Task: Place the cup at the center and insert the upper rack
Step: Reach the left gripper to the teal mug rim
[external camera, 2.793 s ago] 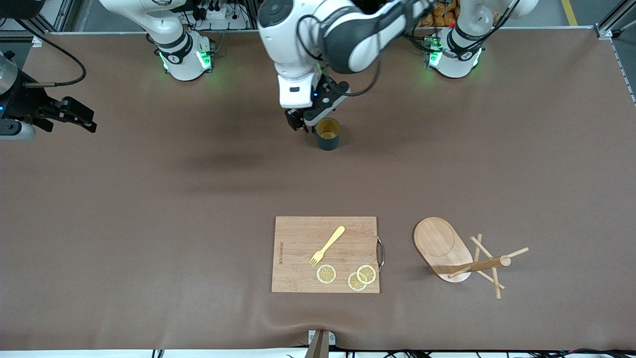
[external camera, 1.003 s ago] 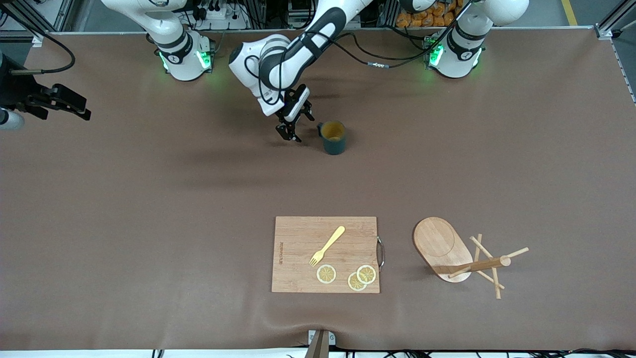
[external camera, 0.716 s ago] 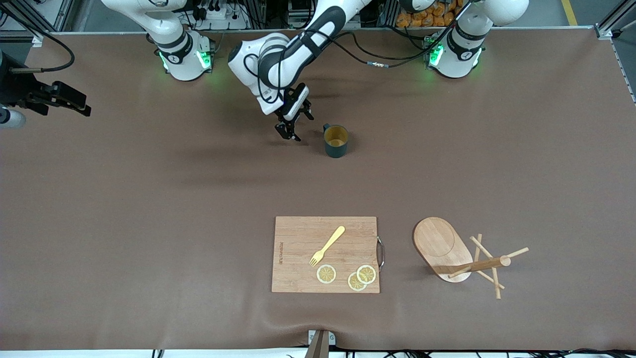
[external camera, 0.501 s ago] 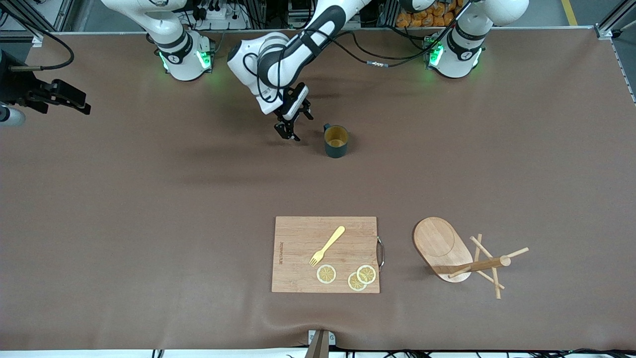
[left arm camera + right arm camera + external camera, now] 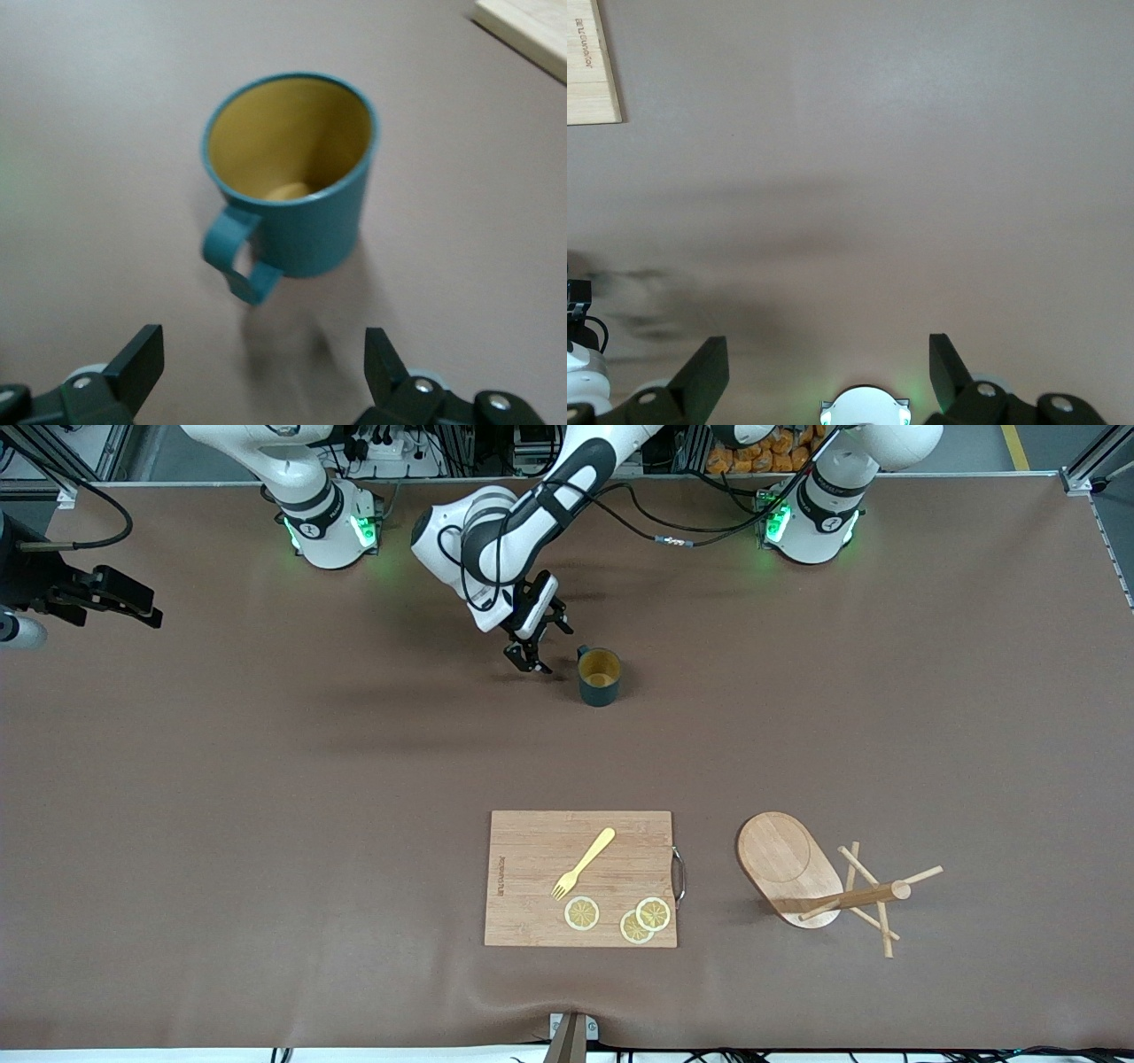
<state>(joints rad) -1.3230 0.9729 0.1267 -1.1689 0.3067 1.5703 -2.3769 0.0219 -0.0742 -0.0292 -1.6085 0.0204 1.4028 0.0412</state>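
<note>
Table (image 5: 266, 797): board (image 5: 532, 850) near the front edge at mid-length; rack (image 5: 819, 881) lies tipped on its side beside it, toward the left arm's end. Cup (image 5: 599, 676) upright near the edge by the robots' bases, mid-length, nothing gripping it. Left gripper (image 5: 536, 657) open, empty, just beside the cup's handle; right gripper (image 5: 133, 608) waits open, empty, over the right arm's end.

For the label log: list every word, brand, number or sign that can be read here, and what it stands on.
Cutting board: one small line of print along its edge toward the right arm's end, too small to read; blurred in the right wrist view too.
Cup, mug tree, fork: no text.
</note>
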